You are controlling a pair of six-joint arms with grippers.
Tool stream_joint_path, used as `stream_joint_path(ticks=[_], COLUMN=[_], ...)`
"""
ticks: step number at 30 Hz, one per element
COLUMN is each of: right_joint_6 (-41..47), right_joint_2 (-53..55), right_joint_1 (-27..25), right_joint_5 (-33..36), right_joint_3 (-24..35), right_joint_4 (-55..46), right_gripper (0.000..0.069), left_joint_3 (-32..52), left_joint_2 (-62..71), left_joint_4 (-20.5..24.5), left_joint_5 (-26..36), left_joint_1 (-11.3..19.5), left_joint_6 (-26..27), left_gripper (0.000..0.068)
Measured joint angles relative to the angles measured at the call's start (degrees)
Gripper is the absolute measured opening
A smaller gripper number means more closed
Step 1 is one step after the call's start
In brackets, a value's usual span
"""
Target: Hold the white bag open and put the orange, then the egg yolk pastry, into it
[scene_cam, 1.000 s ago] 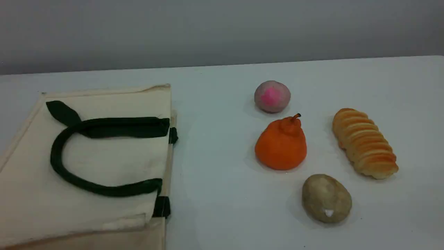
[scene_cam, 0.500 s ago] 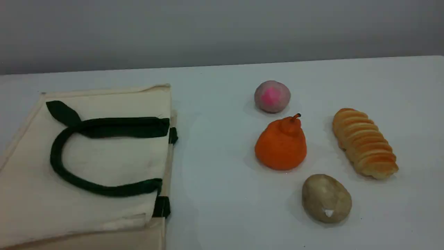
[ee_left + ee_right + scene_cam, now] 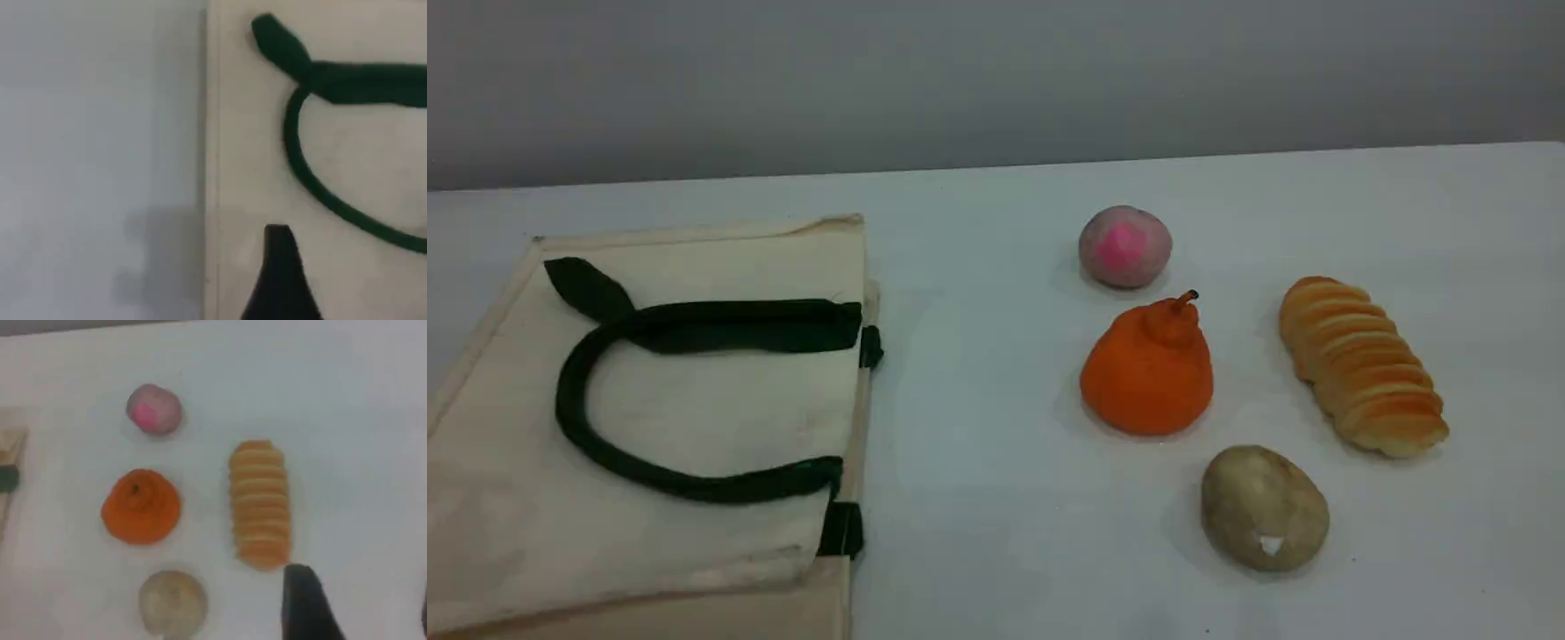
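Observation:
The white bag [image 3: 694,418] lies flat at the table's left, mouth edge to the right, with its dark green handle [image 3: 574,418] looped on top. The orange [image 3: 1147,373] stands right of centre. In front of it and a little to the right sits a brown potato. No arm shows in the scene view. In the left wrist view one dark fingertip [image 3: 280,280] of my left gripper hovers over the bag [image 3: 267,167] near its edge, holding nothing. My right gripper [image 3: 363,613] is open above the table, right of the potato [image 3: 172,603] and orange [image 3: 141,505].
A greyish-pink ball [image 3: 1125,246] lies behind the orange. A long ridged golden bread [image 3: 1360,364] lies to its right, just ahead of the right fingertip [image 3: 303,603]. Bare white table [image 3: 978,444] separates the bag from the food. A grey wall runs behind the table.
Nothing on the table has moved; only faint shadows shift on the surface.

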Motion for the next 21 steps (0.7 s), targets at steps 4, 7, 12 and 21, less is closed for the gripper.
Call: stream_joint_path(ticks=[4,7,12,21], right_joint_6=[-1.81,-2.92,-4.80,-7.62], right_joint_2=[4.10,6.70,10.65,14.68], right_joint_1=[0.00,0.00,0.00,0.00], right_joint_5=[-0.74,-1.75,-3.58,-5.04], right_joint_3=[0.00,0.00,0.00,0.00], right_joint_4=[2.90,4.44,8.52,14.39], right_gripper=[0.0338,0.0338,0.0338,0.0338], left_joint_3=[0.00,0.00,0.00,0.00], left_joint_2=[6.19,9.96,14.91,22.61], left_joint_4=[-0.51,-0.63,-0.63,-1.02], left_joint_5=[-3.45,-4.00,-5.55,-8.51], left_joint_1=[0.00,0.00,0.00,0.00], left_joint_6=[-1.32,-1.45,-1.45,-3.04], left_gripper=[0.0463,0.0463,0.0463,0.0463])
